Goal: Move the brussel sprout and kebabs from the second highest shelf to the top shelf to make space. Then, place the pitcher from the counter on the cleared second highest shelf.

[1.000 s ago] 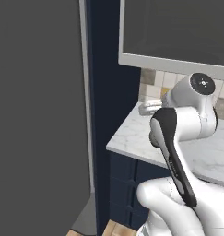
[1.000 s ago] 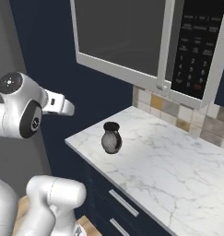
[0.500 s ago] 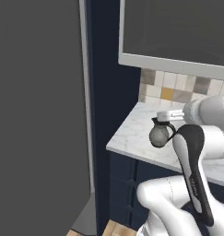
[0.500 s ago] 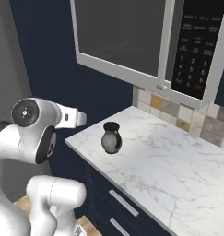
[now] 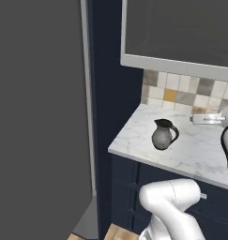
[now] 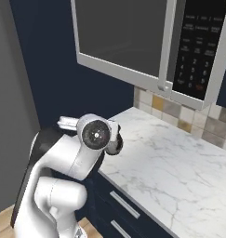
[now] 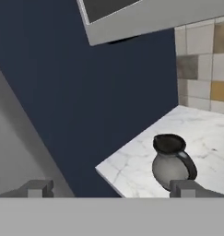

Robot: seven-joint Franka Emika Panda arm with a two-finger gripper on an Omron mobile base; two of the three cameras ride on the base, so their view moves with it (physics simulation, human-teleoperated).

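The jaws [image 7: 111,188] stand wide apart and hold nothing; their two tips rise at the bottom of the hand view, one at 7 o'clock, the other at 5 o'clock. The pitcher [image 7: 171,162] sits just above the 5 o'clock tip, apart from it, so the hand is aimed to one side of the jug, not centred on it.

In the left base view the pitcher [image 5: 163,134] stands upright on the worktop [image 5: 190,150], near its front left corner, handle turned toward 3 o'clock, with tiled wall behind at 12 o'clock. The grey cabinet door [image 5: 40,117] fills the 9 o'clock side, beyond a navy panel. In the right base view the arm's wrist [image 6: 96,135] hangs in front of the jug and hides most of it.

The step in hand looks like the reach for the pitcher. To do it well, the hand probably needs to swing toward the jug until the body sits midway between the tips, then advance level. Closing across the rounded belly below the flared rim seems safer than pinching the handle. The jug is near the worktop's edge, so a sideways nudge could tip it off; a straight, slow approach would suit. The shelves cannot be judged from here.
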